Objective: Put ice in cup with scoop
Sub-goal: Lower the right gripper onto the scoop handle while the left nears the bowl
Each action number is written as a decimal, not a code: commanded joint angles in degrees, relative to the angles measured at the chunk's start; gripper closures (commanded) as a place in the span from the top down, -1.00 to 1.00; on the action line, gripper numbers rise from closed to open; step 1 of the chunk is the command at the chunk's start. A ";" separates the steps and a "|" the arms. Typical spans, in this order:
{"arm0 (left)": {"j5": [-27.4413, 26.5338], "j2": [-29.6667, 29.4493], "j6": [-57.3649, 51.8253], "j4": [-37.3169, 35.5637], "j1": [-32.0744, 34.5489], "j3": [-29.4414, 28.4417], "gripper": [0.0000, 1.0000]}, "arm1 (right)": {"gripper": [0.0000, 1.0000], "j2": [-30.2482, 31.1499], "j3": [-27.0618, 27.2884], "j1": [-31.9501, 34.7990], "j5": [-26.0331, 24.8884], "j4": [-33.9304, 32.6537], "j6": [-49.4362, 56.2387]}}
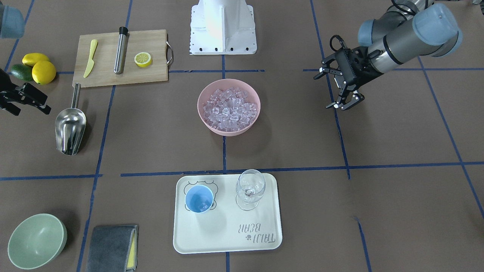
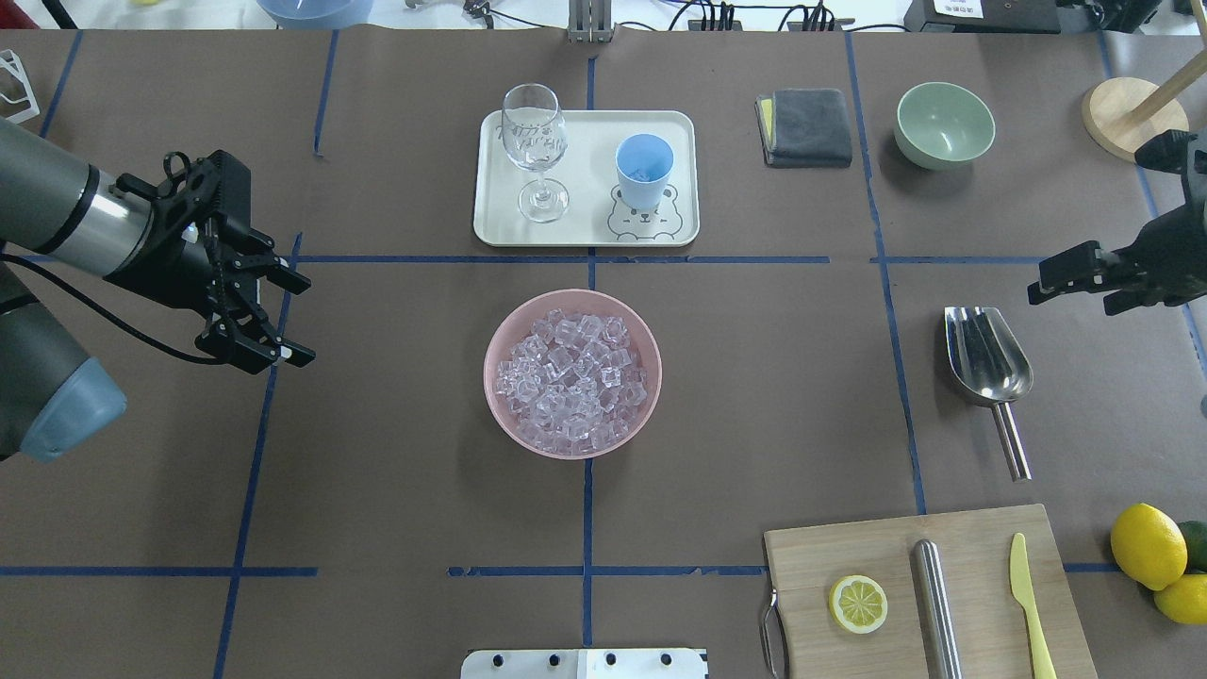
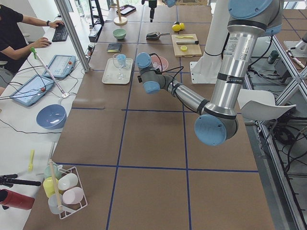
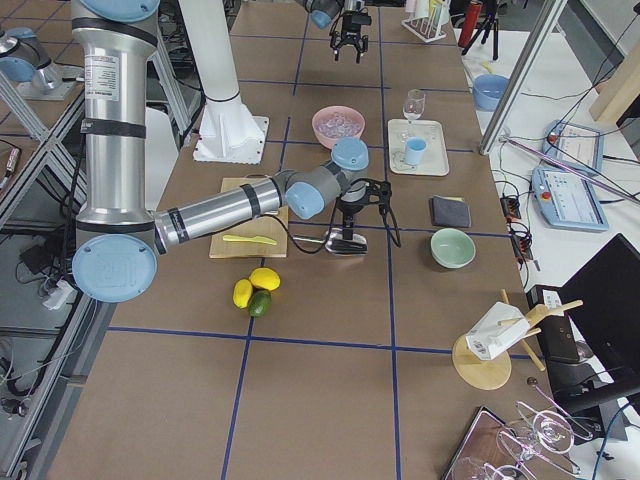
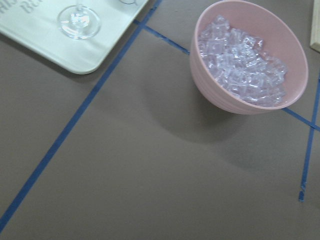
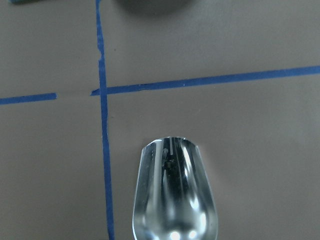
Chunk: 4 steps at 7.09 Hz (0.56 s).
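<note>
The stiff, slick steel scoop (image 2: 985, 354) likely needs a firm pinch on its thin handle (image 2: 1011, 443); the right gripper (image 2: 1075, 292), near it, and left gripper (image 2: 307, 319) both hold fingers wide.

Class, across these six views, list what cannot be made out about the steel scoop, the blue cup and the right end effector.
Shiny stainless-steel scoop: its handle is cut off by the bottom edge of the right wrist view.
Small light-blue plastic cup: its contents are too small to count in the front-facing and overhead views.
Right end effector: its body is cut off by the overhead view's right edge.
</note>
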State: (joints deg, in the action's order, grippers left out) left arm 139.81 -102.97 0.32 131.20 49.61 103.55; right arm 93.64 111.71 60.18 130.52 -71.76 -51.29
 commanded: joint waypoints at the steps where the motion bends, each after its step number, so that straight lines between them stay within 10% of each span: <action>1: -1.56 0.40 -8.01 7.37 -1.01 -2.19 1.00 | 1.00 2.41 3.77 -8.72 -5.59 0.57 -10.19; 4: -1.65 -0.39 -7.88 10.13 -1.27 -6.15 1.00 | 1.00 4.25 3.61 -18.76 -13.78 0.66 -14.46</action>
State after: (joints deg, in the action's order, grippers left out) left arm 138.20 -103.22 -7.51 140.86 48.42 98.84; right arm 96.78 115.36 44.92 119.50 -71.13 -65.03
